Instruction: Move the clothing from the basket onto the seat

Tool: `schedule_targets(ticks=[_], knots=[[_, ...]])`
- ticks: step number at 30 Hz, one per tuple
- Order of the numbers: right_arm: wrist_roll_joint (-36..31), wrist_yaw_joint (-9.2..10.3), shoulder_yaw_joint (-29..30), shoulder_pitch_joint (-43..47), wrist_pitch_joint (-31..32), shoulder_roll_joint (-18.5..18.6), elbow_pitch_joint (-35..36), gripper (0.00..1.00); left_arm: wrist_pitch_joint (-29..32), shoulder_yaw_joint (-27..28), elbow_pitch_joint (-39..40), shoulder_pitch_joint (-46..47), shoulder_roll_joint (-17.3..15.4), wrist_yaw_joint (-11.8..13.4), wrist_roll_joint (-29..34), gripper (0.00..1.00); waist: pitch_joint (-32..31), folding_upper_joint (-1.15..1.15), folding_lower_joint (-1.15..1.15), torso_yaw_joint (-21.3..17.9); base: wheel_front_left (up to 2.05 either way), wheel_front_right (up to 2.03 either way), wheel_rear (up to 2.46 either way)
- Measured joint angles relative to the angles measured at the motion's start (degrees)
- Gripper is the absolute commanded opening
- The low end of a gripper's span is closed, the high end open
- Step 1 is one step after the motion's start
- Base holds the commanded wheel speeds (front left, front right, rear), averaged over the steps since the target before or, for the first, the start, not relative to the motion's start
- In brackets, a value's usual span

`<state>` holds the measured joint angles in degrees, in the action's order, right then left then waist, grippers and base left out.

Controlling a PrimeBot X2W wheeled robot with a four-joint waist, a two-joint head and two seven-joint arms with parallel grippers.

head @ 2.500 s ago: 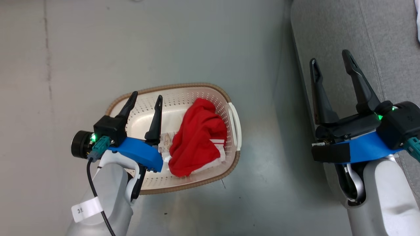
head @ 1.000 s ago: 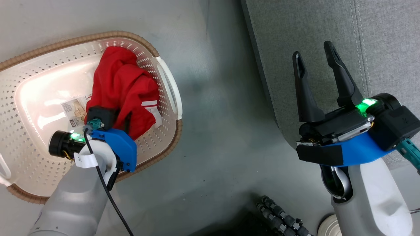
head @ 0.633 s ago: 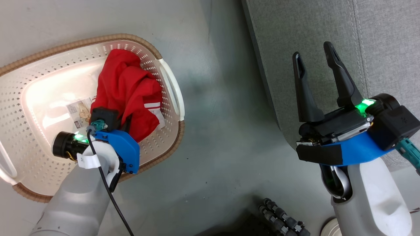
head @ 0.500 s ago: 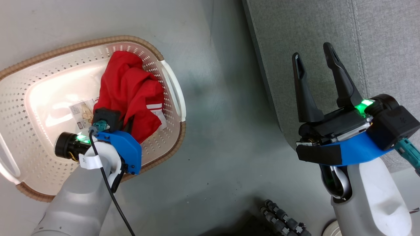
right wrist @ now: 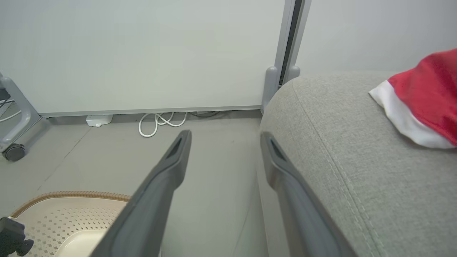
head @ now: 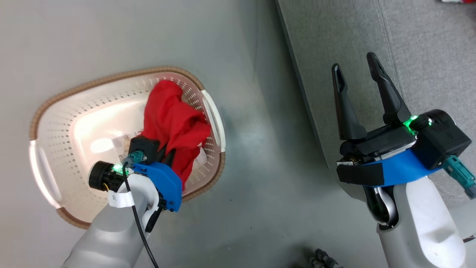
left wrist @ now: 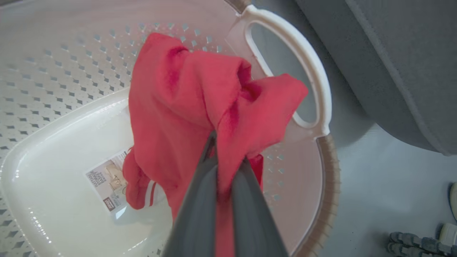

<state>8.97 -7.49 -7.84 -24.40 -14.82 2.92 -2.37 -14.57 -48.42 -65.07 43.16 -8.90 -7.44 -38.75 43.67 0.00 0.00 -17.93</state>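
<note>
- The basket [head: 63, 123] stands on the grey floor [head: 253, 186] at the left of the head view, well apart from the seat. Its brown rim faces up, with a white handle [left wrist: 307, 71] on the side nearer the seat.
- The left gripper [left wrist: 226, 157] reaches into the right half of the basket. Its two dark fingers are pressed together on a fold of a red garment [head: 173, 119].
- That garment is bunched into a peak between the fingers and drapes down on both sides, inside the basket and next to the handle. Its white-striped end hangs over the printed label [left wrist: 107, 178] on the basket's bottom; whether it touches the label, I cannot tell.
- The right gripper [head: 354, 62] hovers above the left edge of the seat [head: 409, 44]. Its fingers are spread wide with nothing between them.
- The seat, light grey woven fabric with a seam line, takes up the right side of the head view.
- A second red garment [right wrist: 425, 92] with a white band at its edge lies on top of the seat, at the right of the right wrist view.
</note>
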Motion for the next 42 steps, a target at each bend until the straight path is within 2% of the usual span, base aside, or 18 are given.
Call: schedule_targets(ticks=[10, 16, 29, 35, 42], knots=[[-0.87, 0.0, 1.81, 2.68, 2.09, -0.04, -1.9, 1.0, -0.4, -1.79, 7.19, -4.08, -0.1, 0.0, -4.23, 0.0, -10.57, 0.0, -0.01, 4.37, 0.0, 0.0, 0.0], [-1.27, 0.0, 3.43, 5.99, 3.75, -0.03, -3.56, 1.0, -0.41, -1.7, 13.05, -6.72, 0.23, 0.0, -5.13, 0.0, -17.69, 0.0, -0.01, 7.39, 0.0, 0.0, 0.0], [0.26, 0.0, 2.65, 12.66, 5.71, -0.04, -6.59, 1.0, -0.41, -3.71, 24.94, -7.23, 0.1, 0.0, -5.56, 0.0, -31.78, 0.0, -0.02, 13.37, 0.0, 0.0, 0.0], [0.81, 0.0, 2.31, 14.67, 6.27, -0.04, -7.28, 1.0, -0.41, -4.9, 29.71, -6.21, 1.08, 0.0, -4.04, 0.0, -36.19, 0.0, -0.01, 16.42, 0.0, 0.0, 0.0], [1.89, 0.0, 1.77, 16.7, 6.47, -0.04, -8.1, 1.0, -0.42, -7.17, 31.82, -2.21, 2.24, 0.0, -3.61, 0.0, -39.24, 0.01, -0.01, 20.08, 0.0, 0.0, 0.0]])
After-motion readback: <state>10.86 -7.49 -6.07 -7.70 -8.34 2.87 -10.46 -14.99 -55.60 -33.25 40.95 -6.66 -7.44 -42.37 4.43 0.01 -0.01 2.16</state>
